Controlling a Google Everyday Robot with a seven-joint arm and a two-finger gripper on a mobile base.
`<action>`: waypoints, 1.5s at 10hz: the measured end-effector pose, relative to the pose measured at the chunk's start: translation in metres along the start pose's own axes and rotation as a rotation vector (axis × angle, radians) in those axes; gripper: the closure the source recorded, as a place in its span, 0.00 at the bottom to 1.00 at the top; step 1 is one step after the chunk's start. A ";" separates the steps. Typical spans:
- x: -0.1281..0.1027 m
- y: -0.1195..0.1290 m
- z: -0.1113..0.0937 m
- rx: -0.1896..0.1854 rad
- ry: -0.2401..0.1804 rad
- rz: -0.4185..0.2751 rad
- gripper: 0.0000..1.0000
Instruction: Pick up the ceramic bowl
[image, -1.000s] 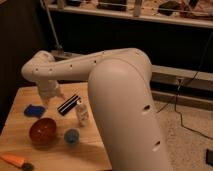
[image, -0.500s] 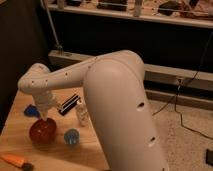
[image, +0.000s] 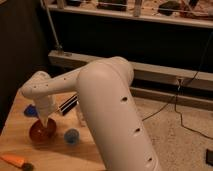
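The ceramic bowl (image: 39, 133) is round, shallow and orange-red, and it sits on the wooden table (image: 55, 156) at the left. My white arm reaches over from the right and bends down at its elbow. The gripper (image: 46, 124) hangs straight down over the bowl's right half, at or just inside its rim. The gripper hides part of the bowl's inside. A small blue cup (image: 71, 135) stands just right of the bowl.
A carrot (image: 14, 160) lies near the table's front left edge. A blue object (image: 30, 110) lies behind the bowl. A dark striped packet (image: 68, 104) and a white bottle (image: 79, 116) are at the back, partly behind my arm. Right of the table is carpet with cables.
The arm has swung left and down, from above the blue object to over the bowl. The gripper now sits lower at the bowl's rim. The bowl has not moved.
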 end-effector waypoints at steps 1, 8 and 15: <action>0.000 -0.001 0.009 0.000 0.021 -0.007 0.35; -0.009 -0.009 0.038 -0.021 0.071 -0.020 0.80; -0.023 -0.026 -0.044 -0.057 -0.038 0.088 1.00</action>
